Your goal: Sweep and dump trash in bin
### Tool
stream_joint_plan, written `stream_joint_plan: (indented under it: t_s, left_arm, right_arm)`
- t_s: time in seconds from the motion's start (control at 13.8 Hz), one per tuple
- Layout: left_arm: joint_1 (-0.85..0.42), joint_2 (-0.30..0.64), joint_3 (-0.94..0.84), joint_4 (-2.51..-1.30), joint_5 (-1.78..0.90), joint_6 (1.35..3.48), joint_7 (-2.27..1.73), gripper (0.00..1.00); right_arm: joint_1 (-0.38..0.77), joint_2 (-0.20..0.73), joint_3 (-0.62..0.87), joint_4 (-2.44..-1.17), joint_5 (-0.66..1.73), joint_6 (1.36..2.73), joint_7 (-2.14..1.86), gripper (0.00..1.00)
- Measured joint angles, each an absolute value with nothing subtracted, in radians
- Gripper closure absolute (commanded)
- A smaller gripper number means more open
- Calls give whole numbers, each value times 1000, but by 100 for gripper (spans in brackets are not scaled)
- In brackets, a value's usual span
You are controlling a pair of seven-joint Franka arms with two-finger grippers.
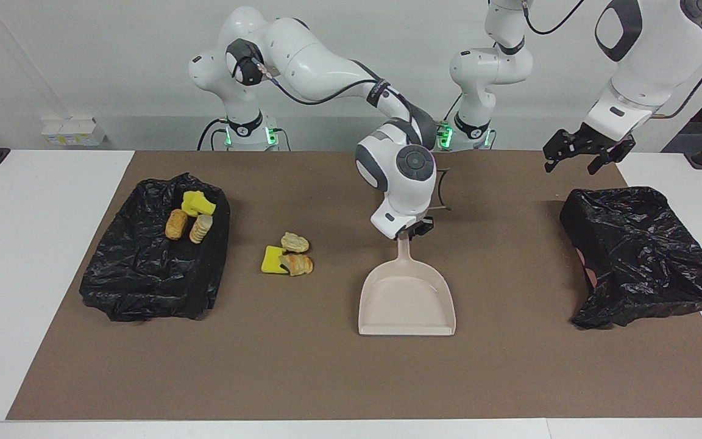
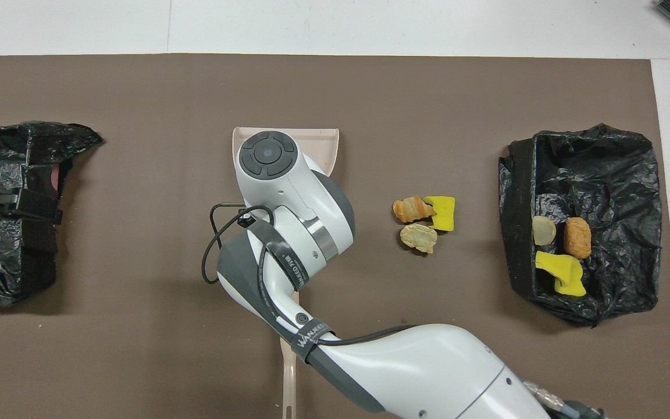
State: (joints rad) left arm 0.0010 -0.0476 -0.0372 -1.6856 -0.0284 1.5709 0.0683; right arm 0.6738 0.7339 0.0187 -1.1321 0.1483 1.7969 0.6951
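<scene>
Resting flat mid-table, dustpan (image 1: 406,299) sits at right gripper (image 1: 411,232); grip on handle unclear, prob. releasing. Left gripper (image 1: 579,152) open, waiting above other bag (image 1: 640,256). Three trash pcs (image 1: 190,216) in bin (image 1: 150,274); three (image 1: 287,255) remain on mat.

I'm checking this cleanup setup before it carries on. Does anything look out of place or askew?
Three bits of trash lie loose on the brown mat, between the bin holding other pieces and the dustpan. The second bin, at the left arm's end, leans over on its side, its black liner bunched up.
</scene>
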Motion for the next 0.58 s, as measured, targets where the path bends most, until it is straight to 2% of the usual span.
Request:
stream_joint_plan:
  t_s: [0.22,0.43,0.58]
  left_arm:
    - [-30,-40,-38,-1692,-28,1588,68,0]
    - [-81,-17,-40,-1712,-28,1649,65,0]
    - [-113,19,-41,-1720,-28,1703,65,0]
  right_arm:
    - [674,614,23,-1183,151,1698,693,0]
    - [704,480,42,-1359,156,1684,693,0]
    - [756,407,45,-1505,169,1731,693,0]
